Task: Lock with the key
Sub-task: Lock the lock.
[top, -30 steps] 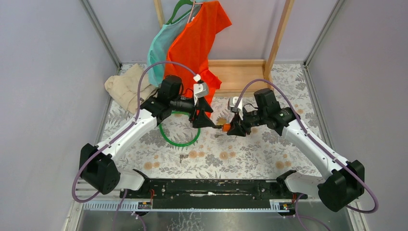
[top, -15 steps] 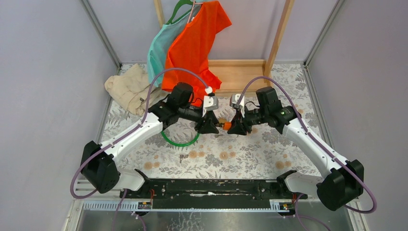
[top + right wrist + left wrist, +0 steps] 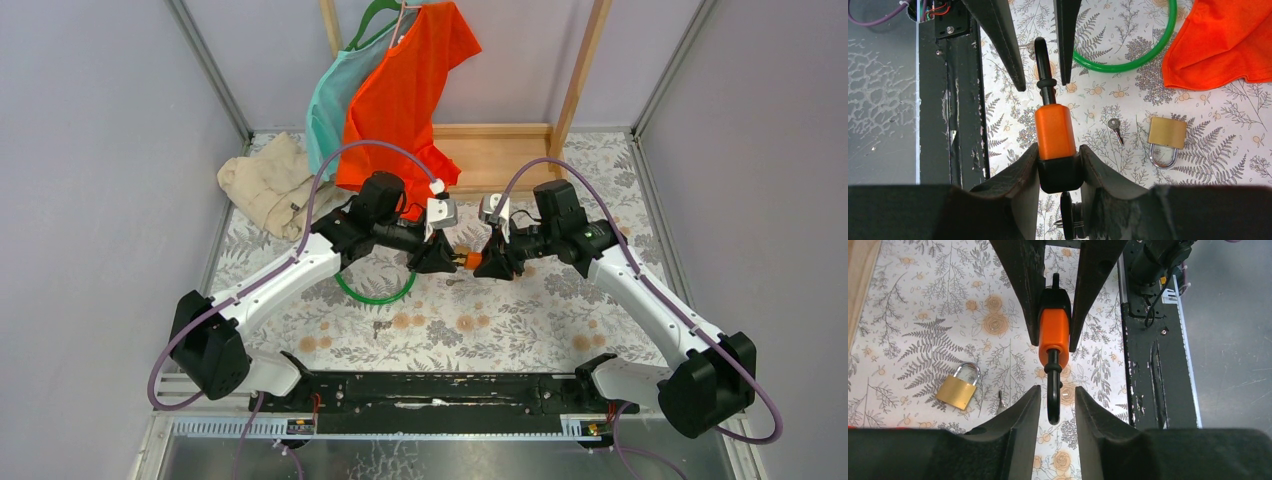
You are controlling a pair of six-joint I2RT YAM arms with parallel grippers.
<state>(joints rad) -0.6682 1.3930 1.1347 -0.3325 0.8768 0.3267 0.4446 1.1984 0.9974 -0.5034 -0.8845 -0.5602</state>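
Note:
The padlock (image 3: 468,262) has an orange body and a black shackle and is held in the air between the two grippers. My right gripper (image 3: 487,263) is shut on its black base, seen in the right wrist view (image 3: 1058,150), with the orange body (image 3: 1054,132) pointing away. My left gripper (image 3: 443,260) is open; in the left wrist view (image 3: 1057,390) its fingers flank the black shackle (image 3: 1052,405) with a gap on each side. The brass padlock (image 3: 956,391) lies on the floral table with its shackle raised, and also shows in the right wrist view (image 3: 1167,133).
A tiny bare metal key (image 3: 1115,127) lies beside the brass padlock. A green ring (image 3: 375,290) lies under the left arm. An orange shirt (image 3: 400,90) and a teal garment hang on a wooden rack (image 3: 495,150). A beige cloth (image 3: 265,180) lies far left. A black rail (image 3: 440,390) runs along the near edge.
My left arm has swung right and closed in on the right gripper; its open fingers now flank the orange padlock's shackle. The right gripper has kept its hold on the orange padlock.

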